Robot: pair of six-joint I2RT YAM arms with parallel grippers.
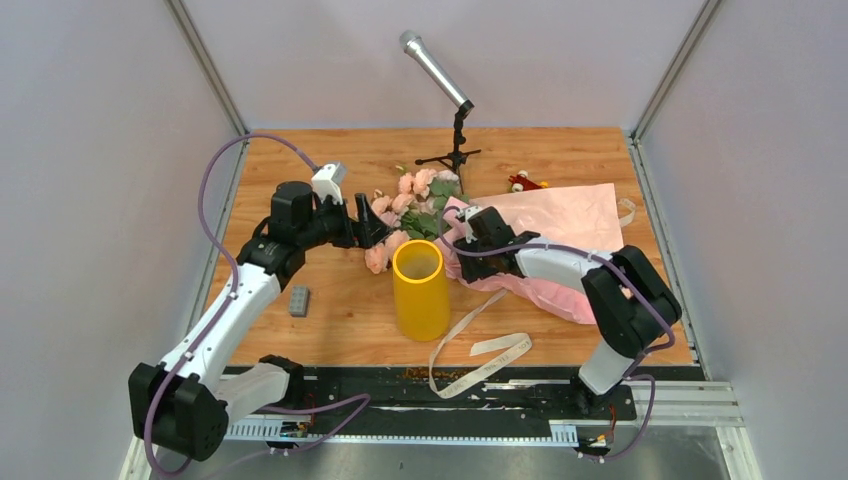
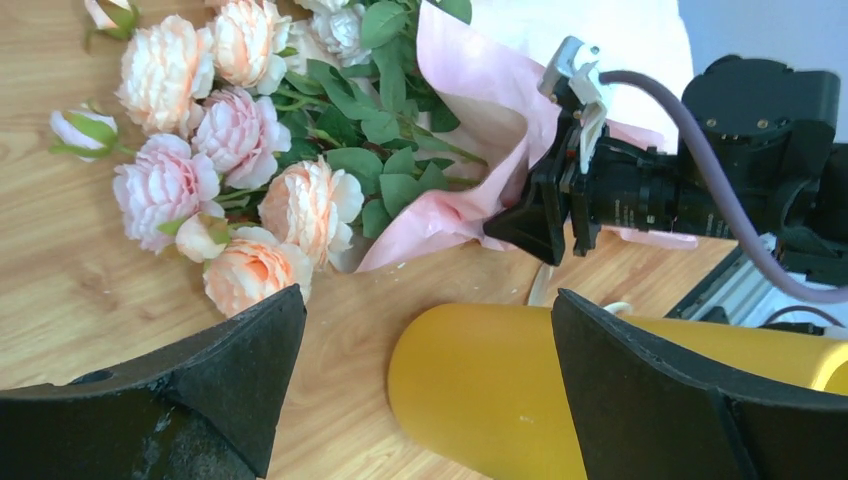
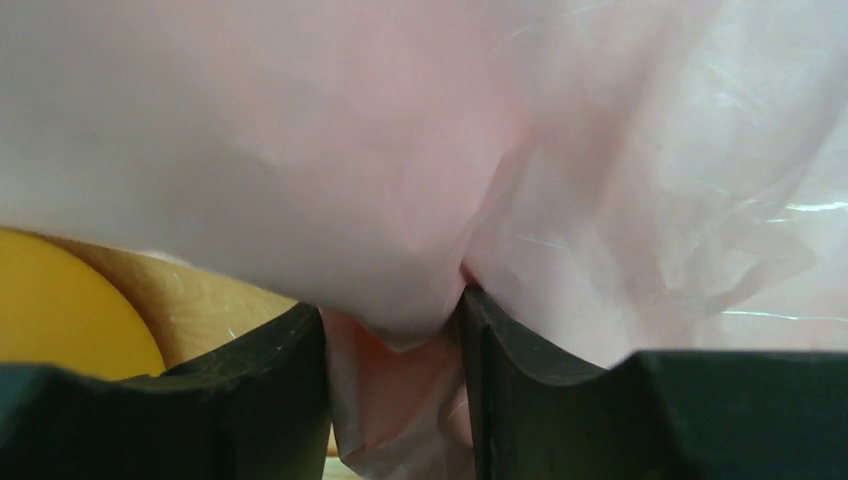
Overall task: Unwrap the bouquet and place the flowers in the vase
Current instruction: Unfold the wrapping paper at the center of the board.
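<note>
The bouquet lies untied behind the yellow vase (image 1: 420,290), which stands upright at the table's middle. Its flowers (image 1: 410,200), pink and peach roses with green leaves, fan out to the left. The pale pink wrapping paper (image 1: 560,215) spreads open to the right. My right gripper (image 3: 392,320) is closing on a fold of that paper (image 3: 400,200) next to the vase's right rim. Any stems inside the fold are hidden. My left gripper (image 2: 428,298) stands wide open and empty, high above the table, left of the vase (image 2: 480,390).
The beige ribbon (image 1: 480,345) lies loose in front of the vase, reaching the front rail. A small grey block (image 1: 298,300) sits left of the vase. A microphone on a black stand (image 1: 455,155) rises at the back. A small red object (image 1: 522,183) lies beside it.
</note>
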